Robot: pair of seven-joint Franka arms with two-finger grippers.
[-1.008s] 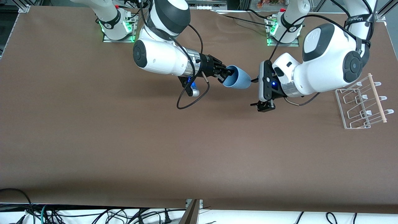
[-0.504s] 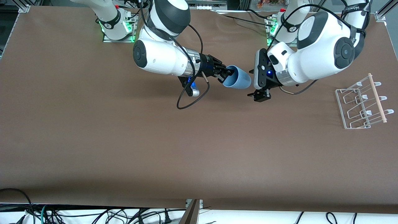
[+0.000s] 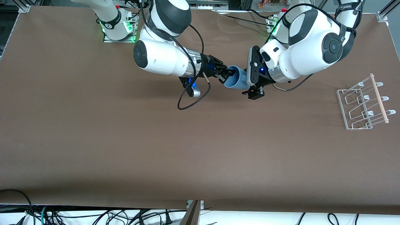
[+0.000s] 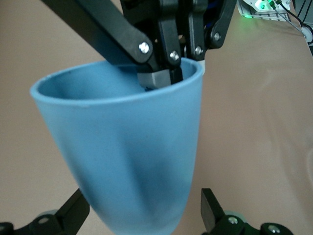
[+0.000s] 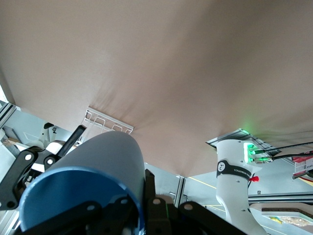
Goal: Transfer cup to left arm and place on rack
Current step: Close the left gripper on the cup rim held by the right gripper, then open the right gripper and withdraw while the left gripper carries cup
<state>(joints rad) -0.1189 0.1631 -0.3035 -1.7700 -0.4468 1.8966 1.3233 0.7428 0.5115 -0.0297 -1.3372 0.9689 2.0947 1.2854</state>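
The light-blue cup [image 3: 236,82] hangs in the air over the middle of the table, lying on its side. My right gripper [image 3: 227,76] is shut on the cup's rim, one finger inside and one outside, as the right wrist view [image 5: 144,196] shows with the cup [image 5: 93,181]. My left gripper [image 3: 250,85] is open around the cup's base end. In the left wrist view the cup [image 4: 132,156] fills the gap of the left gripper [image 4: 144,211], with a small space between it and each of the two fingers [image 4: 212,209]. The white wire rack [image 3: 364,104] stands at the left arm's end of the table.
The rack's wooden dowel [image 3: 379,98] runs along the rack's outer side. The two arm bases [image 3: 117,25] with green lights stand along the table's top edge. A loose black cable [image 3: 190,100] hangs under the right wrist. Brown table [image 3: 187,150].
My left arm has moved toward the right arm, and its open gripper has gone from beside the cup to around its base end. The right arm and cup have stayed still.
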